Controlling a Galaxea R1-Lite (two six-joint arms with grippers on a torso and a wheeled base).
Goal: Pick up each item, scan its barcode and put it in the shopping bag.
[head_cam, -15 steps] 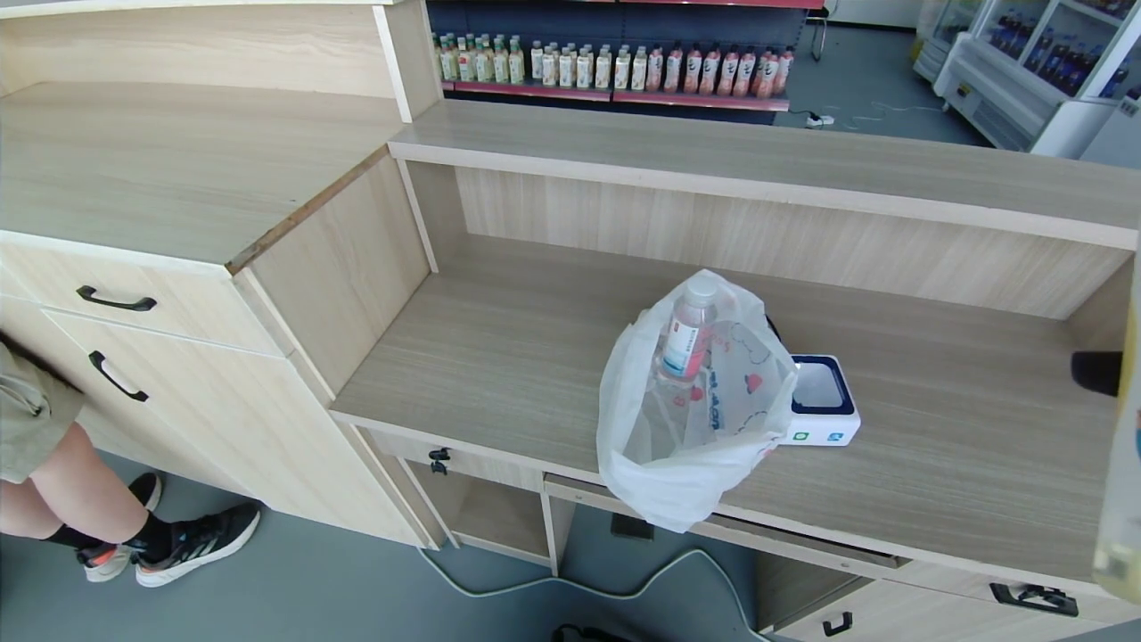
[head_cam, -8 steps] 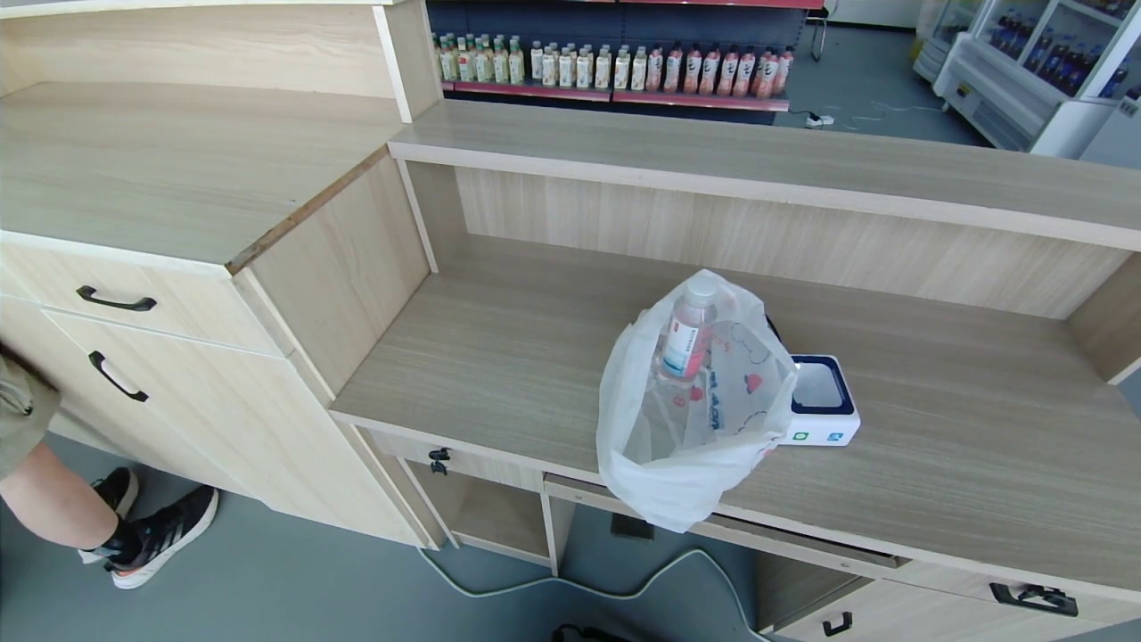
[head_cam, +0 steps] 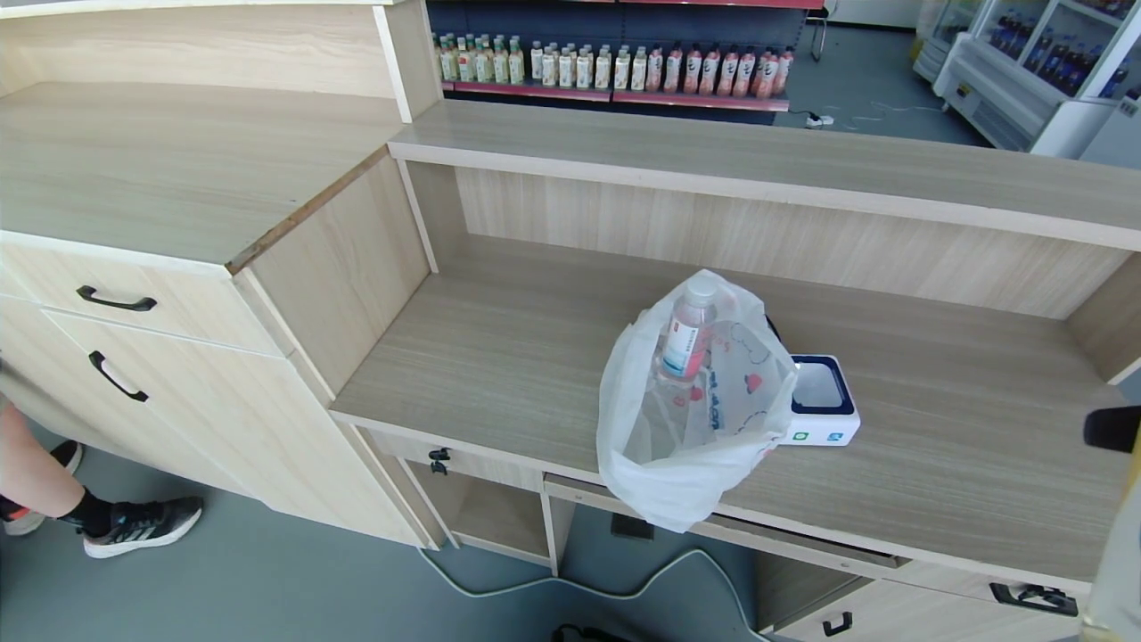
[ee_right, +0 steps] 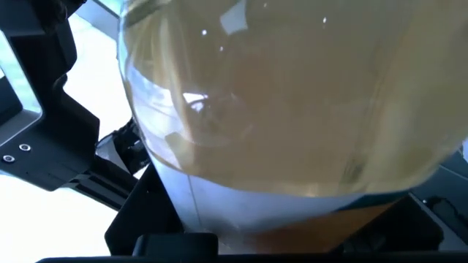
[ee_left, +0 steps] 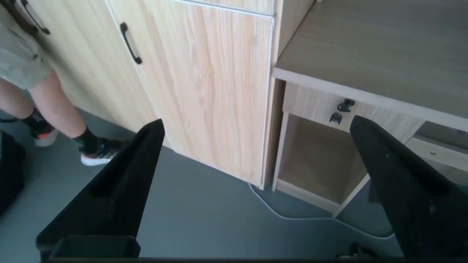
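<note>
Counter point(head_cam: 499, 357): carries the bag and scanner near its front edge, within both arms' reach.
Shopping bag point(head_cam: 677, 464): stands open-mouthed against the scanner. Its slack rim overhangs the counter edge and may snag an incoming item.
Scanner point(head_cam: 822, 401): window faces up, for a barcode passed above it.
Yellow bottle point(ee_right: 292, 95): pinched in the right gripper point(head_cam: 1112, 429) at the counter's right end, well apart from the scanner.
Pink bottle point(head_cam: 688, 334): upright inside the bag.
Left gripper point(ee_left: 256, 186): jaws spread, empty, above counter height in front of the cabinets point(ee_left: 212, 80).

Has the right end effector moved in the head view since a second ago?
Yes. The right end effector, holding a bottle, has dropped from beside the counter's side wall toward the counter's front edge.
</note>
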